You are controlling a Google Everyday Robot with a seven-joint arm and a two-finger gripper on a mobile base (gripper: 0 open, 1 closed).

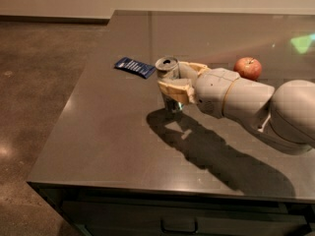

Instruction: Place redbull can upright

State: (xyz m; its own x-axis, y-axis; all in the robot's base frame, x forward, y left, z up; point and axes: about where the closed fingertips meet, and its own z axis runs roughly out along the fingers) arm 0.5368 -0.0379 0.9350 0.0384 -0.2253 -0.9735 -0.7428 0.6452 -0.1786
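Observation:
The redbull can (168, 72) is a slim silver can standing upright near the middle of the dark table (113, 141), its shiny top facing up. Its base is at the table surface, beside its own shadow. My gripper (172, 80) reaches in from the right and is shut on the can. One cream finger (174, 90) lies across the can's near side, and the other (193, 68) is behind it. The fingers hide the can's middle part.
A flat dark blue snack packet (134, 67) lies just left of the can. A red apple (247, 68) sits behind my arm at the right. The table's left edge (74, 97) and front edge drop to a concrete floor.

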